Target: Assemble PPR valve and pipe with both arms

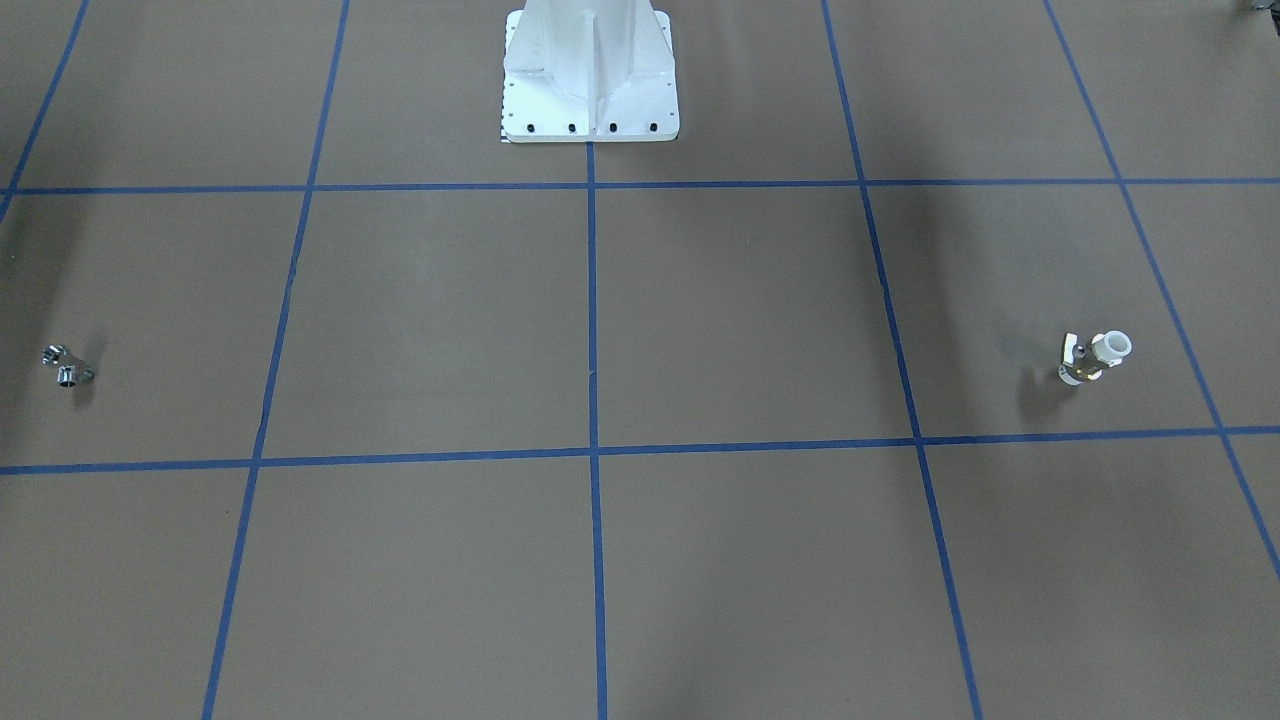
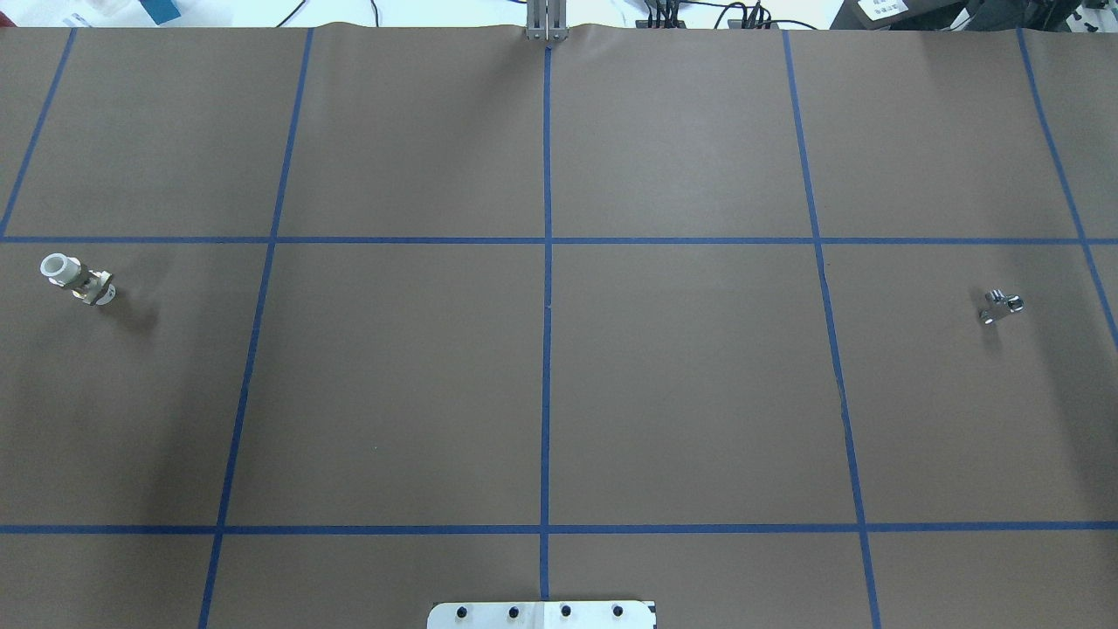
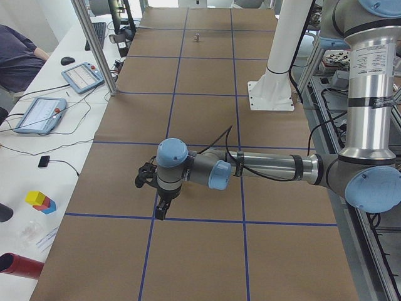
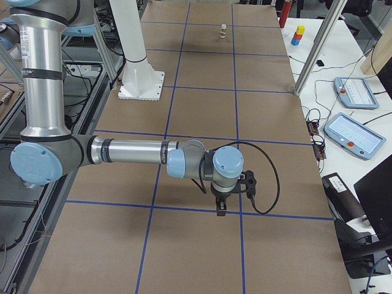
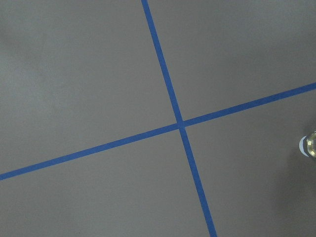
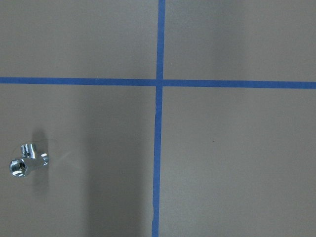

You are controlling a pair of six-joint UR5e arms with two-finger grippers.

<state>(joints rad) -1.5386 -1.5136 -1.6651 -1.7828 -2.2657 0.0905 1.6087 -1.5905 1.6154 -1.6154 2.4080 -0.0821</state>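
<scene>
The PPR valve (image 1: 1093,358), brass with white ends, stands on the brown mat on my left side (image 2: 77,278); its edge shows at the right border of the left wrist view (image 5: 310,144). The silver pipe fitting (image 1: 67,367) lies on my right side (image 2: 1000,306) and shows low left in the right wrist view (image 6: 27,160). My left gripper (image 3: 161,210) hangs above the mat on the near arm in the exterior left view. My right gripper (image 4: 220,208) hangs likewise in the exterior right view. I cannot tell whether either is open or shut.
The white pedestal (image 1: 590,80) stands at the table's robot side, in the middle. Blue tape lines (image 2: 547,306) grid the mat. Tablets (image 3: 81,76) and a seated person (image 3: 15,56) are beside the table. Coloured blocks (image 3: 41,200) and a red cylinder (image 3: 22,266) lie off the mat.
</scene>
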